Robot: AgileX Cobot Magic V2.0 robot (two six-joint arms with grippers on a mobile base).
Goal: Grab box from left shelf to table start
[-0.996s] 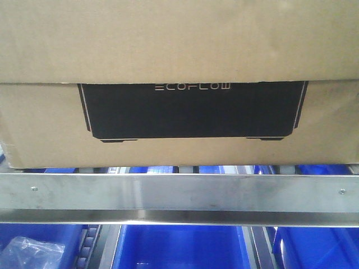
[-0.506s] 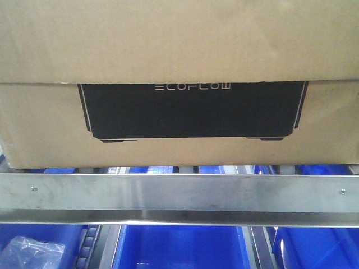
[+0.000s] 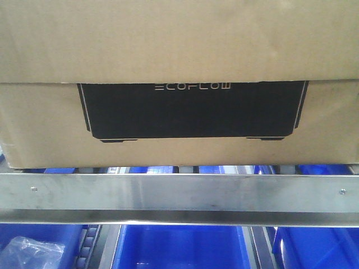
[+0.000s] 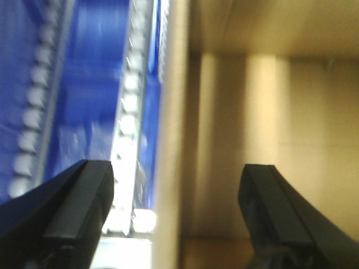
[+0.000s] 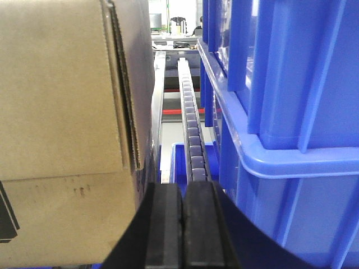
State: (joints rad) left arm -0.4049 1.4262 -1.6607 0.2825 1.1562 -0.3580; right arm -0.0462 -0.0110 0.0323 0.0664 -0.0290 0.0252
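From where I stand the job has barely begun. The box (image 3: pixel 179 50) sits on the shelf (image 3: pixel 179 193), filling the upper two thirds of the front view. Its black ECOFLOW panel (image 3: pixel 190 112) faces out at centre frame, and its bottom edge lies just behind the steel front rail. Nothing suggests it has been lifted or drawn forward yet. Blue bins (image 3: pixel 179 246) show along the bottom of the frame, on the level beneath.

The left claw (image 4: pixel 176 174) is spread wide. In its own view one finger (image 4: pixel 78 196) sits at lower left over the blue and the roller track. The other sits at lower right in front of the cardboard, so the carton's vertical edge runs up between them. The picture is blurred and I cannot tell whether either finger touches the board.

The right claw (image 5: pixel 182 193) has its fingers pressed together with nothing between them. It sits at bottom centre of its view, in the gap between the box's side on the left and a blue bin (image 5: pixel 291 84) on the right, with a line of rollers (image 5: pixel 193 129) running away ahead.

So I judge that gripping, lifting off the shelf and carrying over all remain. The tabletop is not in sight.
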